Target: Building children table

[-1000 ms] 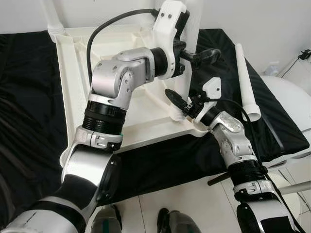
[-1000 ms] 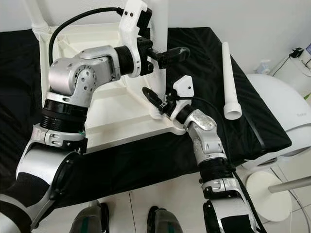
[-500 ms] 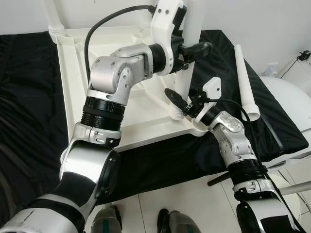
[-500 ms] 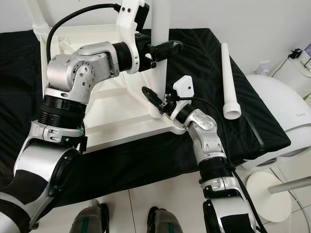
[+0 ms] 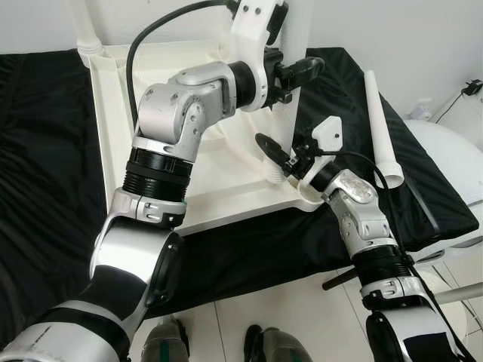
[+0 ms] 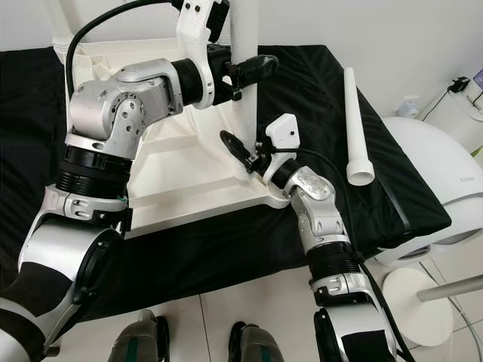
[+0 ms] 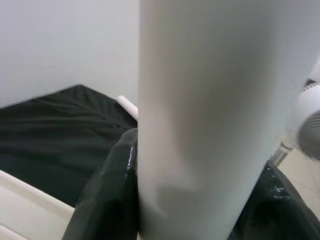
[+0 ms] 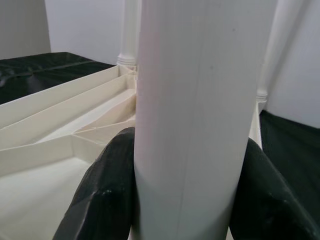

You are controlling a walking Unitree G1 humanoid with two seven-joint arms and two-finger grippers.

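Near the middle of the frame, the right gripper [image 5: 273,154] is clenched round the base of an upright white plastic table leg [image 6: 245,98], just above the near right corner socket of the upturned white plastic tabletop [image 5: 113,105]. Right wrist view confirms: both black fingers [image 8: 102,190] hug the leg, w/ the tabletop's ribbed underside behind.

Higher up, top centre of frame, the left gripper [image 5: 290,73] grasps the same leg further up its shaft; left wrist view has the leg pinched between its two fingers [image 7: 107,195].

Progress, as I judge it: roughly mid-way. This leg is held in the air, both grippers are on it, so it's not seated or tightened yet. Further back, upper left corner of frame, a second white leg [image 5: 84,30] stands at the tabletop's far left corner, looks fitted. Right wrist view shows white posts beyond the gripped leg, at least one more besides; exact no. fitted can't be told.

Right of centre, a loose white tapered leg [image 5: 383,128] lies on the black cloth-covered surface [image 5: 45,173], well apart from the tabletop, not yet mounted.

Count: 1 tabletop, 1 leg in hand, 1 loose leg, 1 clearly standing at far left, poss. 1 more behind. Left to do: finish this one, mount the loose one, flip the table.
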